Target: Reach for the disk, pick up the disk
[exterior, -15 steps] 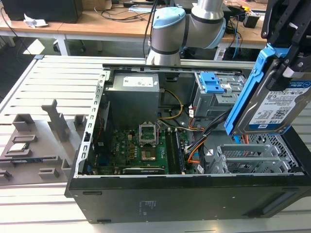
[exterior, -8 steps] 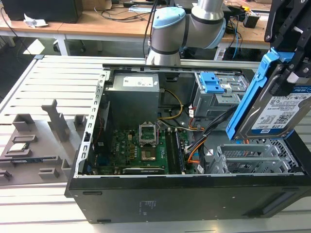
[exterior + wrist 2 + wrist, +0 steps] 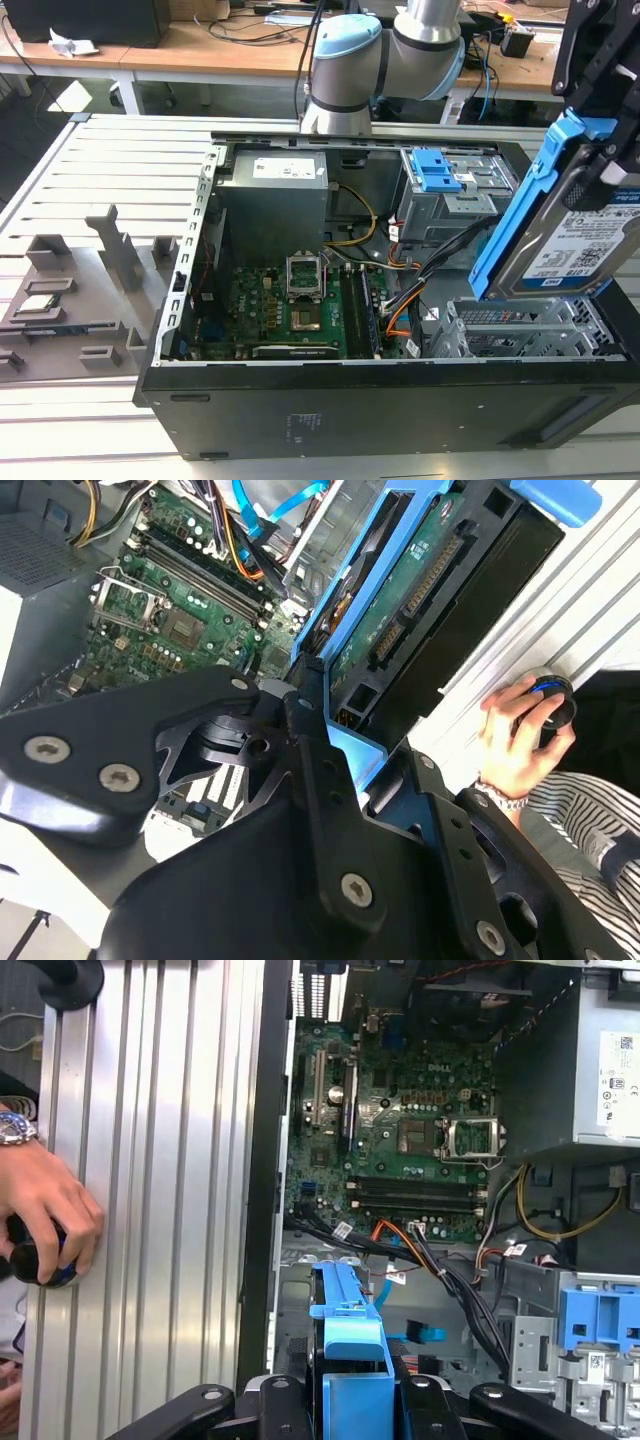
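The disk (image 3: 588, 238), a silver-grey drive with a white-and-blue label in a bright blue frame, hangs tilted above the open computer case's corner at the exterior view's right. My gripper (image 3: 598, 160) comes down from above and is shut on it. In the second wrist view the disk's green circuit-board underside (image 3: 412, 608) runs away from my black fingers (image 3: 300, 742). The blue frame's edge (image 3: 350, 1332) sits between the two fingers of my gripper (image 3: 352, 1402) in the first wrist view.
The open black computer case (image 3: 330, 410) holds a motherboard (image 3: 285, 315), a power supply (image 3: 275, 195), cables and a drive cage with a blue clip (image 3: 437, 170). Grey fixtures (image 3: 70, 290) lie on the ribbed aluminium table. A person's hand (image 3: 45, 1215) holds a dark knob beside the case.
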Motion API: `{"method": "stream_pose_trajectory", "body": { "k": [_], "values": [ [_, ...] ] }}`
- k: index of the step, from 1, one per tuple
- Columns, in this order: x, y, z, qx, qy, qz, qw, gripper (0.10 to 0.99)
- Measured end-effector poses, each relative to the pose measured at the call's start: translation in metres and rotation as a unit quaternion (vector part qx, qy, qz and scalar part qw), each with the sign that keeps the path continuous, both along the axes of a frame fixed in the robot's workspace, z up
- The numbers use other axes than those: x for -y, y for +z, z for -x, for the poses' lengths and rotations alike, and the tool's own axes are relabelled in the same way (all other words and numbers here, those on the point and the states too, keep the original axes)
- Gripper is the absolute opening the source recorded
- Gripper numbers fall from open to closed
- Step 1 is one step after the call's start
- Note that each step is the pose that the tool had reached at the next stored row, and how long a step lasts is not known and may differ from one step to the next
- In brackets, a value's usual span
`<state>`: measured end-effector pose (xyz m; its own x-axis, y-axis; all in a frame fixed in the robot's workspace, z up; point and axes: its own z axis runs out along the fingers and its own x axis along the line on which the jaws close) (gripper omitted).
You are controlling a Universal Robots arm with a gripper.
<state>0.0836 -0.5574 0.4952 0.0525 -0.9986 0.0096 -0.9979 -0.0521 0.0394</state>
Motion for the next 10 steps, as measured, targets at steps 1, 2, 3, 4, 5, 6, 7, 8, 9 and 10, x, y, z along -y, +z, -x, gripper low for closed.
{"method": "stream_pose_trajectory", "body": {
  "k": [1, 2, 3, 4, 5, 6, 7, 8, 9, 10],
  "values": [
    [0.0011, -0.0001, 0.0, 0.0, 0.0, 0.0, 1.0, 0.369],
    [0.002, -0.0002, 0.0, 0.0, 0.0, 0.0, 1.0, 0.369],
    [0.0031, -0.0002, 0.0, 0.0, 0.0, 0.0, 1.0, 0.369],
    [0.004, -0.0004, 0.0, 0.0, 0.0, -0.0001, 1.0, 0.369],
    [0.0061, -0.0005, 0.0, 0.0, 0.0, -0.0001, 1.0, 0.369],
    [0.0074, -0.0006, 0.0, 0.0, 0.0, -0.0001, 1.0, 0.369],
    [0.0084, -0.0008, 0.0, 0.0, 0.0, 0.0, 1.0, 0.369],
    [0.0093, -0.001, -0.0001, 0.0, 0.0, -0.0001, 1.0, 0.369],
    [0.0105, -0.0013, -0.0001, -0.0001, 0.0, 0.0, 1.0, 0.369],
    [0.0121, -0.0021, -0.0001, -0.0002, 0.0, 0.0, 1.0, 0.369]
  ]
}}
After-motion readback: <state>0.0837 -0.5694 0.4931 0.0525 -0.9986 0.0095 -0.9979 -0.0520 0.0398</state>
